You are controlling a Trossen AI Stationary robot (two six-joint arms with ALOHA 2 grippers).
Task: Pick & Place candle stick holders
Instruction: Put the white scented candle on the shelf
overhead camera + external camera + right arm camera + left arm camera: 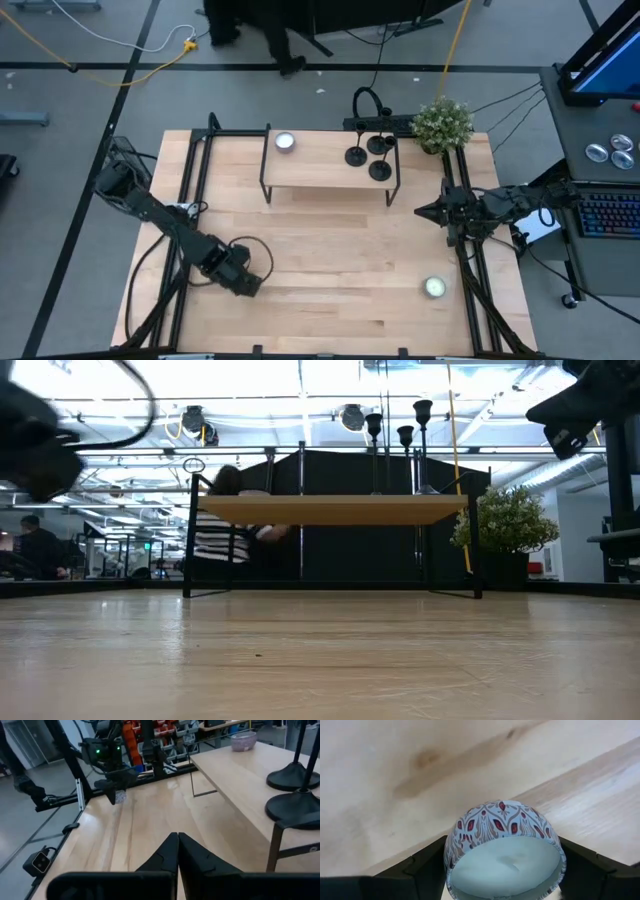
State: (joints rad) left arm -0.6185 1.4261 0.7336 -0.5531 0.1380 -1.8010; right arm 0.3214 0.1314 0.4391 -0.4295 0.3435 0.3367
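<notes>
Three black candle stick holders [371, 157] stand on their round bases on a raised wooden shelf [320, 172] at the table's far middle. Their stems show in the low view [405, 450] and two bases in the right wrist view [295, 776]. My left gripper [248, 283] is near the table's near left, above the tabletop, shut on a small round candle with a red-patterned white wall [502, 827]. My right gripper [420, 211] is shut and empty at the table's right side, near the shelf's right end; it also shows in the right wrist view [178, 839]. My left gripper pinches the patterned candle by its round side wall [454, 851], one finger [427, 867] on each opposite side. The fingers slant down toward the tabletop. The candle is tipped with its white wax face toward the wrist, and it is lifted clear of the table.
A tealight [285, 141] lies on the shelf's left end, and another [434, 288] on the table near the right front. A potted plant [442, 122] stands at the far right corner. Black rails [195, 170] run along both table sides. A person [225, 525] is behind the table.
</notes>
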